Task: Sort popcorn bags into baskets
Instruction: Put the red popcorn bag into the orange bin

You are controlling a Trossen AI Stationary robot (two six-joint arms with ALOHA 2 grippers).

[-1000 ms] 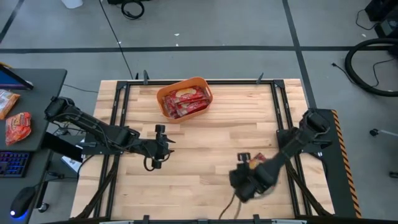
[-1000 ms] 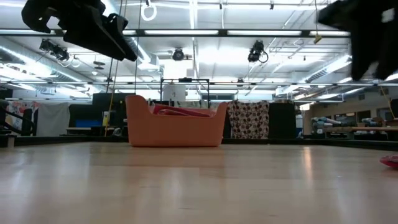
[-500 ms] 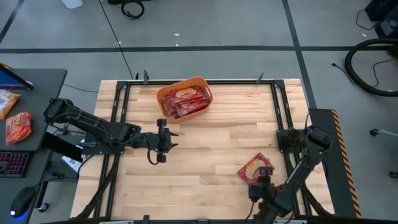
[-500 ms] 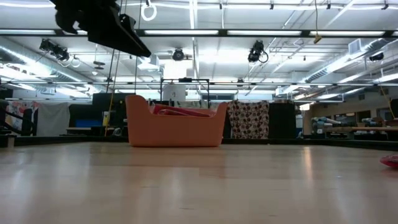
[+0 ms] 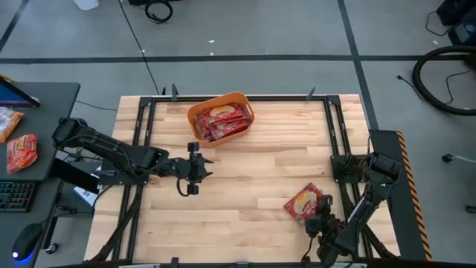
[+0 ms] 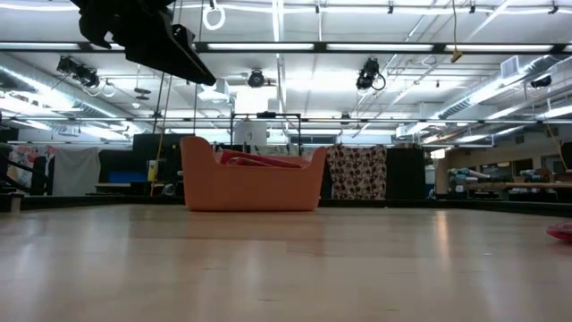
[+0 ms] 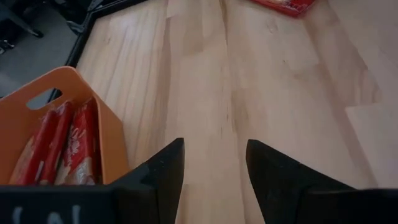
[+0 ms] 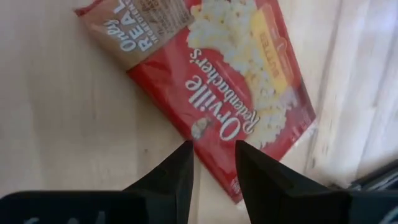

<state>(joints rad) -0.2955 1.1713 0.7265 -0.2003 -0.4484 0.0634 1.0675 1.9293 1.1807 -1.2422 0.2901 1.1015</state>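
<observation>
The orange basket (image 5: 221,116) stands near the table's far edge with several red popcorn bags (image 5: 222,121) lying in it; the low view shows the basket (image 6: 253,183) too. One red popcorn bag (image 5: 306,202) lies flat on the table, near-right. My right gripper (image 5: 321,223) hovers open at that bag's near side; in its wrist view the right gripper (image 8: 213,155) stands over the bag's (image 8: 217,74) edge. My left gripper (image 5: 195,167) is open above mid-table, with the basket (image 7: 43,137) beside the left gripper (image 7: 214,155) in its wrist view.
Two more red packets (image 5: 21,152) lie on a side desk left of the table, off the work surface. Black rails (image 5: 336,141) frame the table. Bare wood (image 5: 245,179) spreads between the basket and the loose bag.
My right gripper has drawn back from over the loose bag toward the table's near-right corner, leaving the bag mostly uncovered and flat. My left gripper has shifted slightly toward the far edge and right.
</observation>
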